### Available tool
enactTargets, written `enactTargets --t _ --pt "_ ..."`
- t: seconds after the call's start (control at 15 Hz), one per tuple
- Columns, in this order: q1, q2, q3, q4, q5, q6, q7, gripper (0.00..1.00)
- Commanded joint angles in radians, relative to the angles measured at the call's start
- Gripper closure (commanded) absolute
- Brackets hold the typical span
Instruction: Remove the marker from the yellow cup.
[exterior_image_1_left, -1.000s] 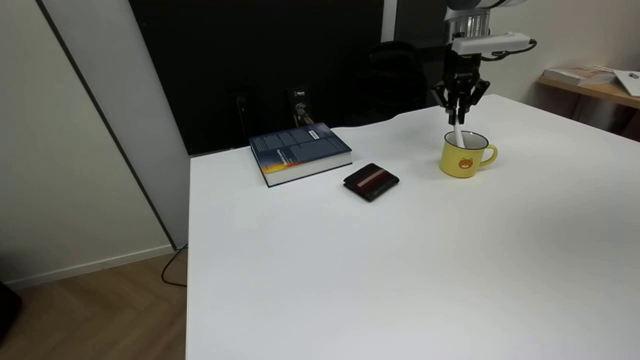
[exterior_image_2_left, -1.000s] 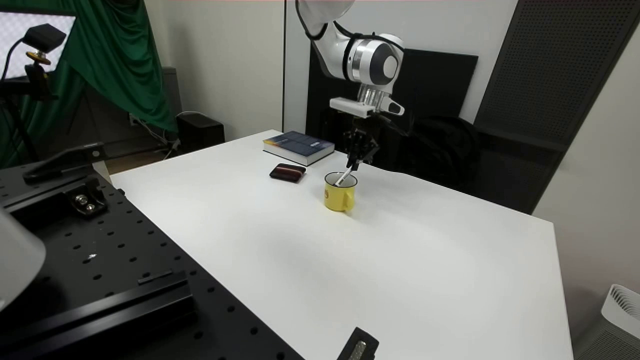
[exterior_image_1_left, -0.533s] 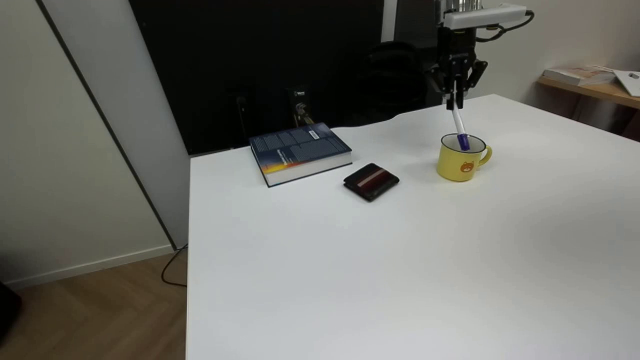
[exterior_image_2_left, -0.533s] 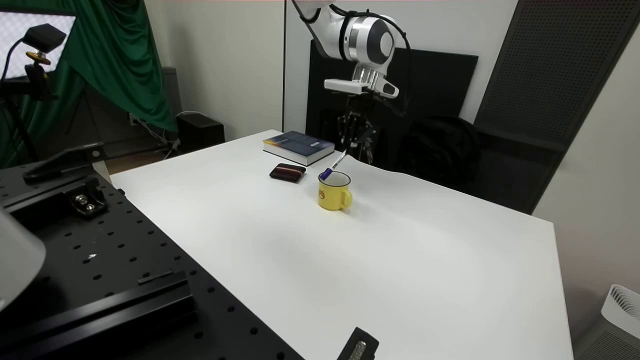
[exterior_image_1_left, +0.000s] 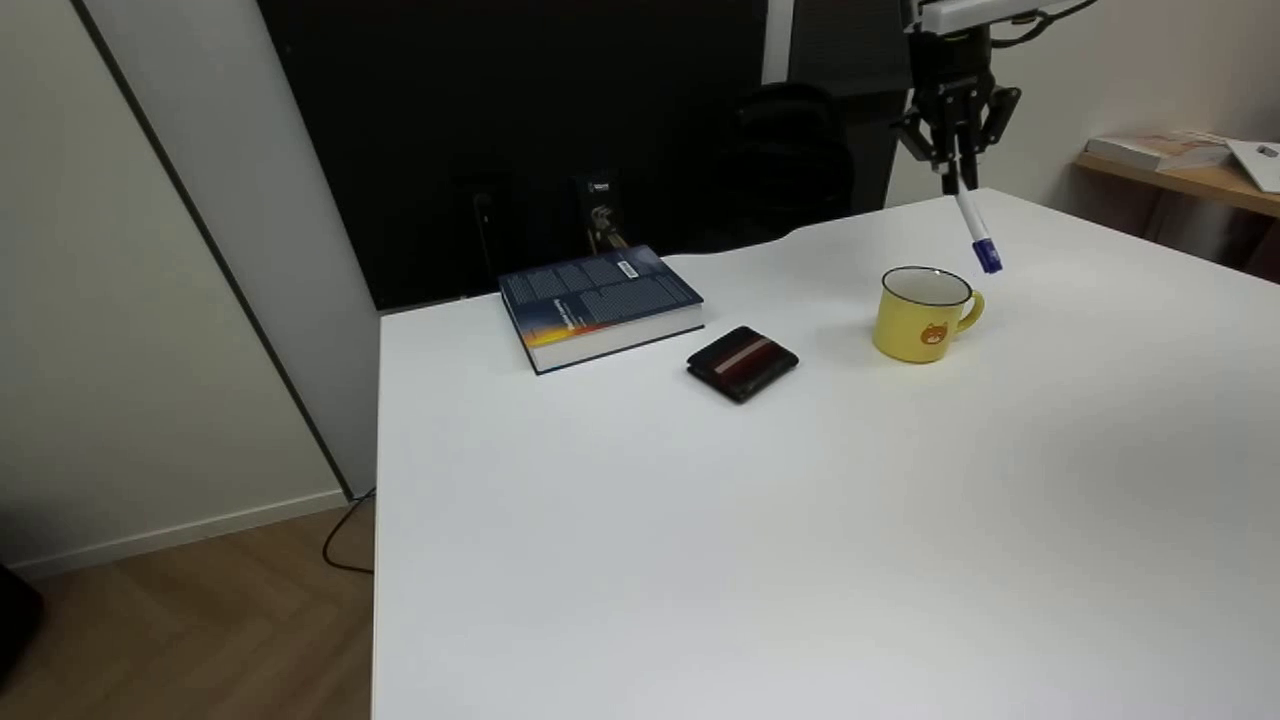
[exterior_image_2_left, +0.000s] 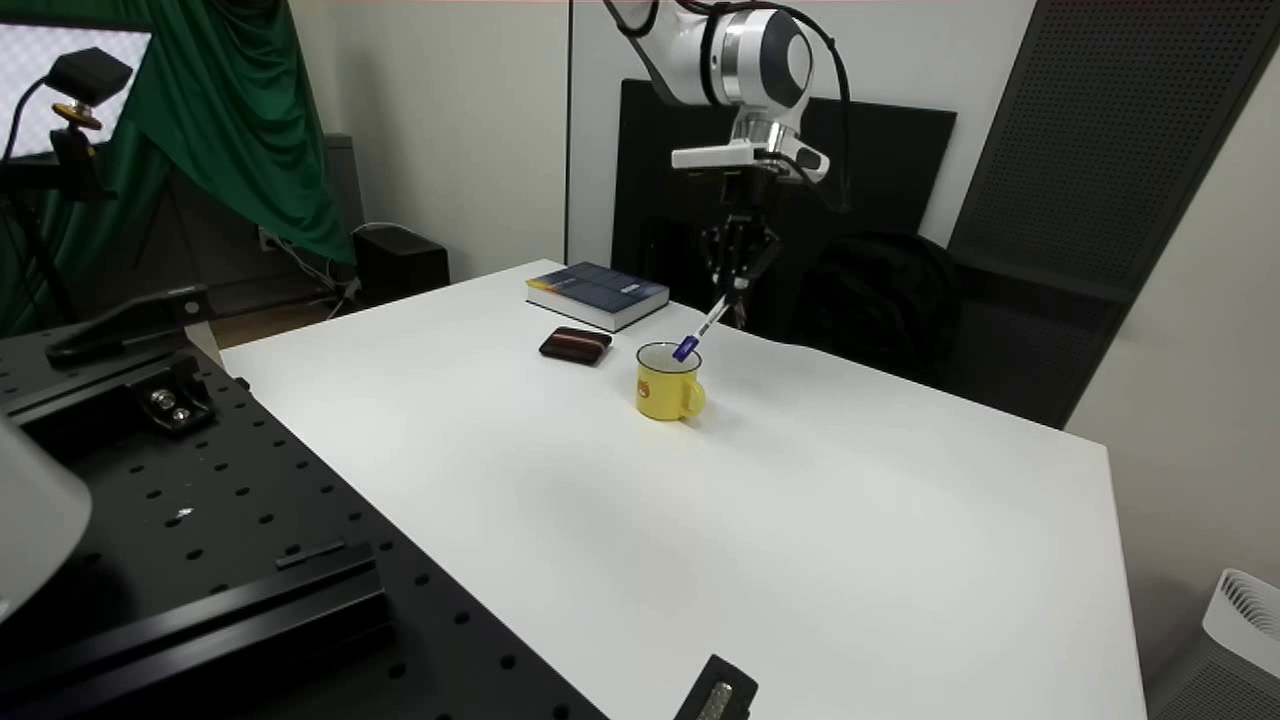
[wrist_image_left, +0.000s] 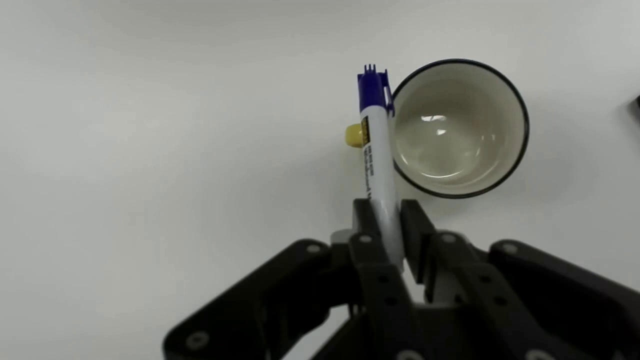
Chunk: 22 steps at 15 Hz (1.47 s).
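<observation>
The marker, a white stick with a dark blue cap, (exterior_image_1_left: 974, 222) hangs tilted in the air, cap end down, above the handle side of the yellow cup (exterior_image_1_left: 910, 325). It also shows in another exterior view (exterior_image_2_left: 703, 332) and the wrist view (wrist_image_left: 379, 155). My gripper (exterior_image_1_left: 960, 182) is shut on the marker's white upper end; its fingers flank the shaft in the wrist view (wrist_image_left: 385, 205). The cup stands upright on the table, in an exterior view (exterior_image_2_left: 662, 395) too. Its pale inside (wrist_image_left: 465, 135) looks empty. The marker partly covers the handle in the wrist view.
A thick blue book (exterior_image_1_left: 605, 300) and a dark folded wallet (exterior_image_1_left: 742, 363) lie on the white table (exterior_image_1_left: 700, 520), on the side of the cup away from its handle. The table's far edge runs behind the cup. A black perforated plate (exterior_image_2_left: 300, 480) borders the table.
My gripper has risen and drawn the marker up out of the cup, then moved it toward the handle side. The cup shifted slightly early on and now stands still.
</observation>
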Motion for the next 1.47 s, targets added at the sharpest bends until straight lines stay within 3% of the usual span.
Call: enactTargets --t 0.0,0.33,0.87,1.4 --pt "-0.025 -0.025 -0.051 -0.003 -0.023 -0.058 0.049 0.95" --pt "-0.092 -0.024 -0.105 -0.011 -0.006 -0.101 0.072 0.95" --pt "-0.206 -0.023 -0.126 -0.043 0.009 -0.096 0.115 0.95" --pt "-0.267 -0.033 -0.149 -0.155 -0.007 0.106 0.065 0.95"
